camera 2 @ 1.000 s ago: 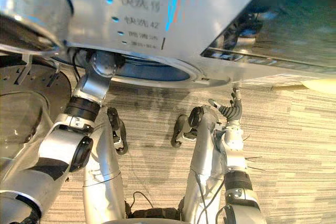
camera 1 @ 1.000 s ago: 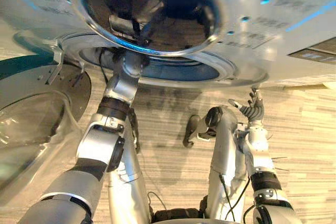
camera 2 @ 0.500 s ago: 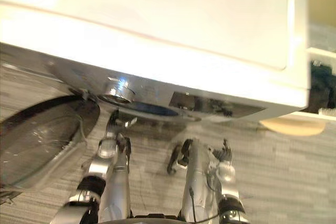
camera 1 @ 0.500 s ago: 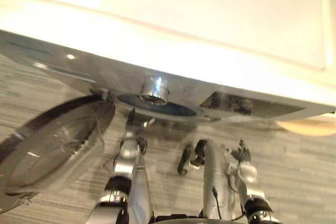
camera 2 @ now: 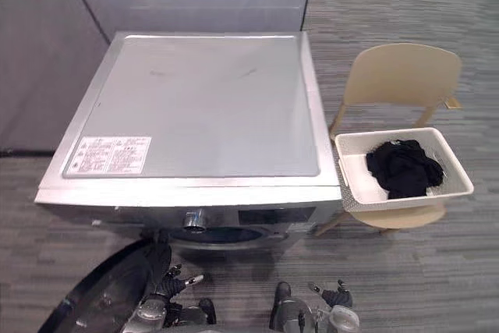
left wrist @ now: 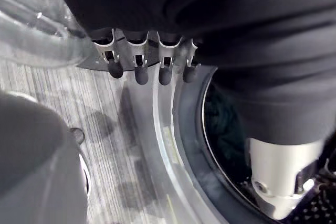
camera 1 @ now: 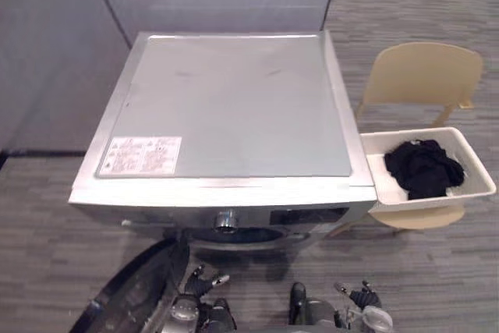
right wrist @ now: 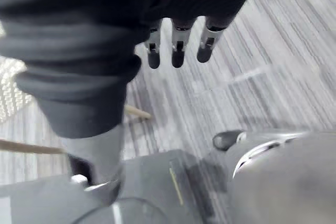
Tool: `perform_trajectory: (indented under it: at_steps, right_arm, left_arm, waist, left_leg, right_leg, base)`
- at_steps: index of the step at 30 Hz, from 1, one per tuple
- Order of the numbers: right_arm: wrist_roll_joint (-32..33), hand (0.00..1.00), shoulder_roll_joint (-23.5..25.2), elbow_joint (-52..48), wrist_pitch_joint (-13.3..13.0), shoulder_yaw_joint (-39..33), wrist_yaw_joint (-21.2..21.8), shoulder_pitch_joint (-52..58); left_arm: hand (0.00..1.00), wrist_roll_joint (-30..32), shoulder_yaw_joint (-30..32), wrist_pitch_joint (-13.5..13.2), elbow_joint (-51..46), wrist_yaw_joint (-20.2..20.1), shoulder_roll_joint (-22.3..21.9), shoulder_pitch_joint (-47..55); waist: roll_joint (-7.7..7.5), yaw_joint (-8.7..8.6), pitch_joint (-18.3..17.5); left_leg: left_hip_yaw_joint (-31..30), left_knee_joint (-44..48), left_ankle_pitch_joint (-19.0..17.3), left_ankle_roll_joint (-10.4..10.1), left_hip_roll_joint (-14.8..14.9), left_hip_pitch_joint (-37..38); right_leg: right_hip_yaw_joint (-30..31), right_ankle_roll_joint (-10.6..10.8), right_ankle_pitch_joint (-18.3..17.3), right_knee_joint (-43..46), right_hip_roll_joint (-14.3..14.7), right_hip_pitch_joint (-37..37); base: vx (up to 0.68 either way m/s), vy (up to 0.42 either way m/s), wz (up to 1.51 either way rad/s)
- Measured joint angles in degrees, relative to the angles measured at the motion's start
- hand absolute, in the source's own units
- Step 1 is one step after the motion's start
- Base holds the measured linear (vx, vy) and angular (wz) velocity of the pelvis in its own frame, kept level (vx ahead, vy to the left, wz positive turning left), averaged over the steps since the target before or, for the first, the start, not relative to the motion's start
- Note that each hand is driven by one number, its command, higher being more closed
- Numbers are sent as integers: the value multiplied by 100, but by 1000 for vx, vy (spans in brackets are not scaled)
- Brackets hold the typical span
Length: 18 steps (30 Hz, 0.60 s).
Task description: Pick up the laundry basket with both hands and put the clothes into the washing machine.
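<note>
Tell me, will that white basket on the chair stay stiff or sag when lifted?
The basket looks like rigid plastic with straight walls, so it probably keeps its shape. It holds only a small pile of dark clothes, so it is likely light. The clothes look limp and may slide if it tilts.

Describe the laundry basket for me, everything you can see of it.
The laundry basket is a white, shallow, rectangular tub that looks like plastic, with a rolled rim and a perforated side wall. It sits level on the seat of a pale wooden chair, close by the right front corner of the washing machine; whether it touches the machine cannot be told. A crumpled heap of black clothes lies inside, toward the far right, leaving the near left of the floor bare.
</note>
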Motion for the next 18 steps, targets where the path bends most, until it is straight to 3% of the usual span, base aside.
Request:
perform_trajectory:
  at_steps: [4,5,6,7,8,10,11,13,14,15,16,17,18]
  right_arm:
    - [-147,0,21,19,17,-183,-75,-17]
    - [-253,0,33,38,38,-169,-75,-82]
    - [-316,0,58,46,62,-163,-74,-125]
    - [-328,0,51,50,83,-168,-73,-169]
    - [-378,0,-7,91,140,-141,-76,-209]
    - [-451,0,-99,216,145,-29,-66,-372]
    - [-517,0,-135,247,160,113,-59,-448]
    - [-529,0,-114,328,170,293,-54,-567]
    - [-542,0,-89,328,178,378,-49,-609]
    - [-570,0,-183,334,183,452,-52,-564]
    - [-572,0,-217,346,197,476,-50,-531]
    - [-586,0,-288,511,253,684,-30,-581]
    - [-626,0,-329,526,249,809,-1,-608]
  left_arm:
    - [0,201,-208,3,189,-77,84,-168]
    - [0,312,-228,4,239,-77,130,-255]
    - [0,349,-341,13,255,-91,221,-277]
    - [0,366,-400,17,251,-121,252,-289]
    - [0,509,-495,24,246,-213,299,-343]
    - [0,557,-534,38,245,-269,298,-308]
    - [0,548,-538,38,242,-310,289,-250]
    - [0,543,-540,45,246,-315,301,-186]
    - [0,540,-594,54,249,-322,306,-106]
    - [0,540,-648,26,211,-341,160,-91]
    - [0,538,-632,-7,160,-347,130,-91]
    - [0,497,-511,13,154,-346,-17,-29]
    - [0,471,-421,12,147,-358,-77,-8]
  waist:
    - [-20,-86,-11]
    - [-18,-86,-13]
    - [-43,-70,-10]
    - [-2,-64,26]
    - [-119,-101,-23]
    - [-24,-147,39]
    - [40,-94,32]
    - [115,-18,-11]
    - [305,64,-48]
    - [499,67,-66]
    - [387,24,-73]
    - [534,87,10]
    - [677,145,-21]
  left_leg:
    - [631,-24,-1,0,-25,186]
    - [1017,-1,0,3,80,203]
    - [1361,39,-5,24,178,256]
    - [1542,18,-24,29,174,341]
    - [1947,113,-150,-17,134,539]
    - [2317,258,-230,-69,184,807]
    - [2605,325,-271,-109,247,1039]
    - [2819,766,-485,-66,524,1135]
    - [2779,1224,-765,273,910,1058]
    - [2727,1921,-1047,317,1415,1011]
    - [2716,2501,-1140,164,1537,998]
    - [2340,3647,-1124,457,2010,847]
    - [1508,4270,-1087,623,1977,470]
  right_leg:
    - [353,-41,489,-274,116,-162]
    - [-93,-321,886,-446,232,-295]
    - [-937,-689,849,-484,196,-324]
    - [-1747,-1004,362,-201,69,-341]
    - [-3338,-1070,-352,466,-303,-294]
    - [-3881,-1074,-677,756,-383,-144]
    - [-3926,-877,-930,912,-367,-88]
    - [-3713,-833,-1071,1008,-205,-118]
    - [-3694,-480,-1469,1086,14,-95]
    - [-3581,-975,-1861,2043,-168,-208]
    - [-3253,-1282,-1832,2377,-409,-197]
    - [-2564,-784,-1836,2425,48,-151]
    - [-2281,-887,-1668,2033,394,-26]
  base:
    - [7,64,-106]
    - [-67,-48,-161]
    - [-77,-84,-162]
    - [-81,-122,-148]
    - [-54,-101,-127]
    - [-3,-112,-154]
    - [67,-208,-203]
    - [69,-220,-184]
    - [108,-242,-133]
    - [182,-258,-104]
    - [186,-165,-109]
    - [162,-140,-140]
    - [126,-159,-212]
